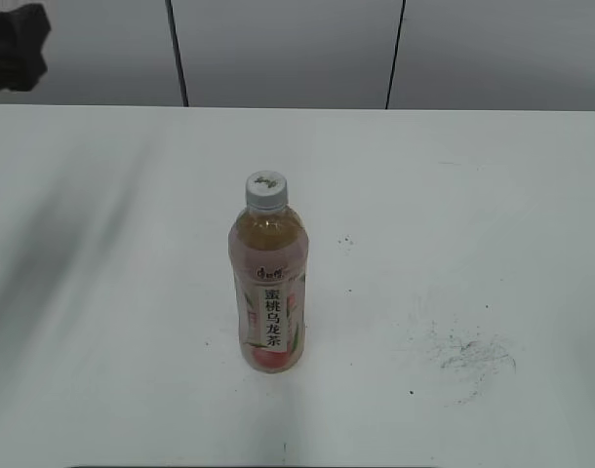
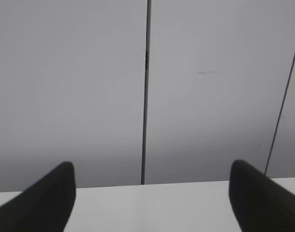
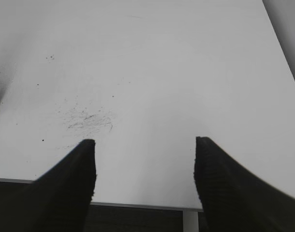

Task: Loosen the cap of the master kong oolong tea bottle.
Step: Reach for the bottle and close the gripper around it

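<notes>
The master kong oolong tea bottle (image 1: 269,292) stands upright in the middle of the white table (image 1: 102,292), amber tea inside, pink peach label with a white strip of dark characters. Its white-grey cap (image 1: 265,189) with a dark mark sits on the neck. My left gripper (image 2: 152,179) is open and empty, facing the back wall over the table's far edge; the bottle is out of its view. A dark part of the left arm (image 1: 13,47) shows at the top left of the exterior view. My right gripper (image 3: 145,150) is open and empty above the table's front edge, away from the bottle.
Grey wall panels with dark seams (image 1: 178,54) stand behind the table. Dark scuff marks (image 1: 468,353) lie on the table right of the bottle; they also show in the right wrist view (image 3: 89,121). The table's front edge (image 3: 138,205) runs under the right gripper.
</notes>
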